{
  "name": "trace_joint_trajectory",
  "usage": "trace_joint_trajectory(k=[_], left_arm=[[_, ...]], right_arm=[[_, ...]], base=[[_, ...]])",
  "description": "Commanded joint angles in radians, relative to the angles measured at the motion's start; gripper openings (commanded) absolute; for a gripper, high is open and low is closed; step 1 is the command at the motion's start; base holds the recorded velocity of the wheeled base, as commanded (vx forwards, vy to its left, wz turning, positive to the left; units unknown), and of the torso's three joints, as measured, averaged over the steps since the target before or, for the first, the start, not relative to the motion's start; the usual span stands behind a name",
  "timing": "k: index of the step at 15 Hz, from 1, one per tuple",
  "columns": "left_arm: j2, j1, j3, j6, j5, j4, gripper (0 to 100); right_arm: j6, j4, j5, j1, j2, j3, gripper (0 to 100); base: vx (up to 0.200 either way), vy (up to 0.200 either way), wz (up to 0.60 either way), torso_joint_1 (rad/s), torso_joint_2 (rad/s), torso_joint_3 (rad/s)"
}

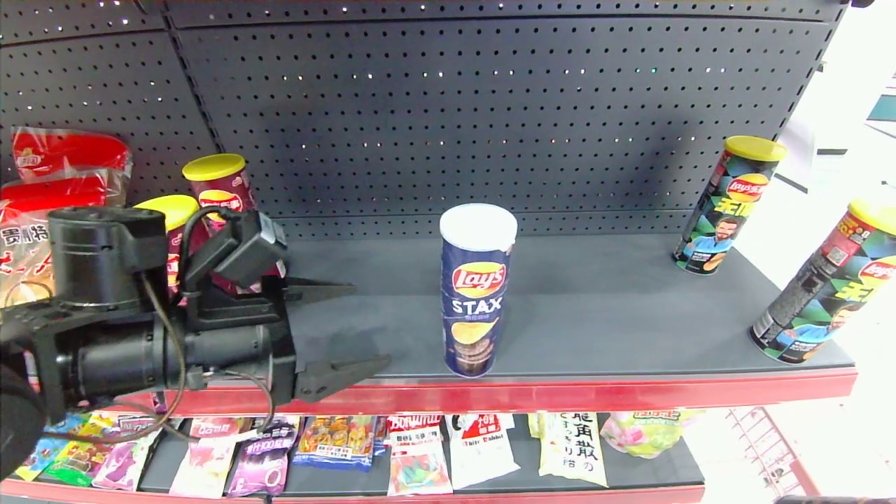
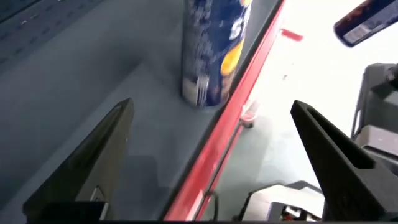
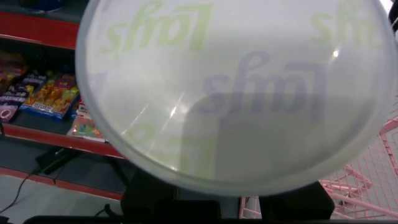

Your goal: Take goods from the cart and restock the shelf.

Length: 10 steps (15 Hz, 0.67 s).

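Head view: left gripper (image 1: pixel 371 323) hovers at the lip of the red-edged shelf (image 1: pixel 595 308), fingers (image 1: pixel 343 371) spread (holding nothing), near an upright blue white-lidded can (image 1: pixel 476 294).

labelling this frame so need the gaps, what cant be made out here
Head view: maroon cans partly hidden behind the left tool and its arm.
Left wrist view: blue can top cut off by the edge.
Right wrist view: clear lid up close hides whatever is under it.
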Motion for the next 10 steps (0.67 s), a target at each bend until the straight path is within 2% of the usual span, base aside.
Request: trace_joint_trajectory(k=[1, 2, 3, 7, 8, 10], left_arm=[[-0.197, 0.008, 0.124, -0.037, 0.069, -0.001, 100], [-0.228, 0.006, 0.132, -0.063, 0.074, 0.001, 100], [-0.277, 0.006, 0.137, -0.111, 0.094, 0.004, 100], [-0.344, 0.008, 0.140, -0.122, 0.209, 0.004, 100], [-0.392, 0.008, 0.153, -0.122, 0.303, 0.005, 100], [-0.464, 0.006, 0.189, -0.120, 0.482, 0.010, 100]], right_arm=[[0.000, -0.005, 0.006, 0.001, 0.061, -0.034, 0], [0.000, -0.007, 0.007, 0.001, 0.091, -0.056, 0], [0.000, -0.008, 0.009, 0.001, 0.172, -0.103, 0], [0.001, -0.122, 0.044, 0.001, 0.345, -0.165, 0], [0.004, -0.226, 0.041, -0.002, 0.500, -0.237, 0], [0.004, -0.271, 0.045, -0.001, 0.704, -0.375, 0]], base=[[0.000, 0.000, 0.00, 0.000, 0.00, 0.000], [0.000, 0.000, 0.00, 0.000, 0.00, 0.000], [0.000, 0.000, 0.00, 0.000, 0.00, 0.000], [0.000, 0.000, 0.00, 0.000, 0.00, 0.000], [0.000, 0.000, 0.00, 0.000, 0.00, 0.000], [0.000, 0.000, 0.00, 0.000, 0.00, 0.000]])
